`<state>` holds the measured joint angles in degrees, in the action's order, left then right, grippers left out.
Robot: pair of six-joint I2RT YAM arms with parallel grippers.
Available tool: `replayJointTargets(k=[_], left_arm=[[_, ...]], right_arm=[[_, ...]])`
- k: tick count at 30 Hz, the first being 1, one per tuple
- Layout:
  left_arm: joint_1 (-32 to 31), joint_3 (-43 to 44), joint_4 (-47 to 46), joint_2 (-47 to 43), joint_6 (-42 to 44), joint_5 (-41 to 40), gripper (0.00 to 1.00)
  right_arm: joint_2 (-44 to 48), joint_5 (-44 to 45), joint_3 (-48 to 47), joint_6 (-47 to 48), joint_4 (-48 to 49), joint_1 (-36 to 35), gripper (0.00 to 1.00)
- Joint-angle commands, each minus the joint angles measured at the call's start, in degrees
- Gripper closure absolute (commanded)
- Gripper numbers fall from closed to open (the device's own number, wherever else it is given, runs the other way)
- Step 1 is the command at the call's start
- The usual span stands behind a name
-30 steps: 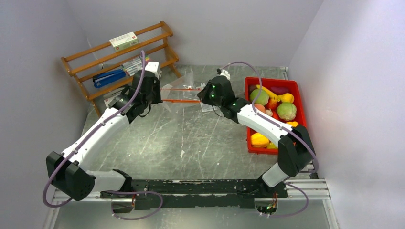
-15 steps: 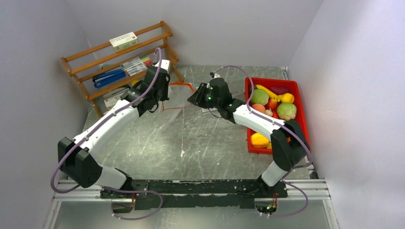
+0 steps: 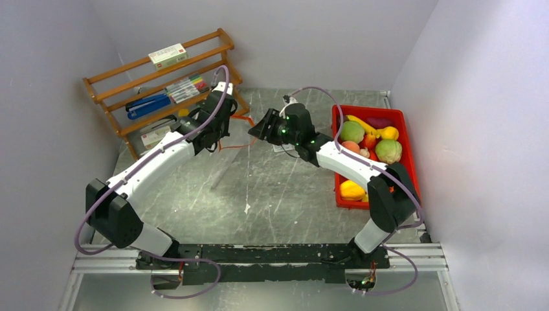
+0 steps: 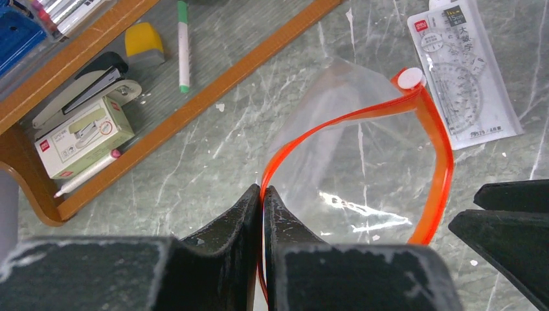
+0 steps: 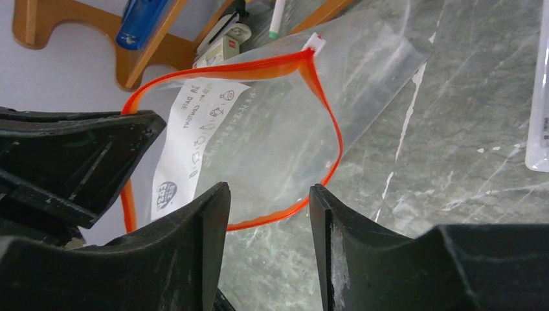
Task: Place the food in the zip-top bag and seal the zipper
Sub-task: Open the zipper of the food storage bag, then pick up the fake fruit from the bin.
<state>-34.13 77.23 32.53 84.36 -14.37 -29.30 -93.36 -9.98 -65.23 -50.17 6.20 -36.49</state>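
At the centre-top of the overhead view the two arms meet over the clear zip-top bag (image 3: 236, 133), just right of the wooden rack (image 3: 162, 84). The left gripper (image 4: 262, 194) is pinched tight. Its matte black fingers are clamped on the zipper (image 4: 443, 168), a thin, glossy red-orange strip that slips between the tips at the lower middle of the left wrist view. From there the strip bows out into a wide loop, so the bag's mouth gapes. A small round white slider (image 4: 409, 78) sits at the loop's upper right corner.

The film is crinkly and see-through and catches white glints, with the grey veined desk (image 3: 272, 188) showing through it. A white printed label panel (image 5: 188, 142) on the bag shows at the left centre of the right wrist view.

The right gripper (image 5: 268, 207) stands partly spread, with a clear gap between its two blunt, scuffed fingers. The lower curve of the orange rim runs across behind that gap, and as far as I can see neither finger presses on it.

The food (image 3: 388, 151) lies well apart at the right, all of it in a red plastic bin (image 3: 375, 109): smooth rounded balls in green and peach, a yellow pepper and a curved banana. A flat printed packet (image 4: 463, 78) holding a protractor lies on the desk at the upper right of the left wrist view.
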Motion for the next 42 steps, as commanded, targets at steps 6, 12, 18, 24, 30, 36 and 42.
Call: replayJointTargets(k=[6,12,18,24,30,36,42], left_arm=[[-1.2,0.7,-1.4,-2.0,1.1,-3.9,0.93],[-1.2,-3.3,-5.1,-6.0,2.2,-2.9,0.93],[-1.3,-8.3,-8.6,-9.7,4.6,-1.5,0.93],[-1.3,-10.3,-8.8,-12.2,5.0,-1.5,0.93],[-1.4,-10.6,-7.6,-13.3,5.1,0.2,0.93],[-1.3,-12.4,-8.6,-14.7,4.7,2.0,0.93],[-1.5,-12.4,-9.1,-14.3,4.6,4.9,0.93]], right_arm=[[5.6,-2.1,-0.7,3.6,1.2,0.4,0.37],[10.8,8.3,-1.4,10.1,-8.3,1.4,0.27],[13.8,21.1,-3.7,13.8,-21.0,2.4,0.0],[16.8,33.3,-2.8,17.5,-29.2,4.9,0.0],[19.1,37.3,-2.2,22.1,-33.2,11.3,0.0],[19.9,35.2,1.3,27.8,-32.2,20.8,0.16],[18.5,32.0,4.4,28.9,-29.8,27.5,0.32]])
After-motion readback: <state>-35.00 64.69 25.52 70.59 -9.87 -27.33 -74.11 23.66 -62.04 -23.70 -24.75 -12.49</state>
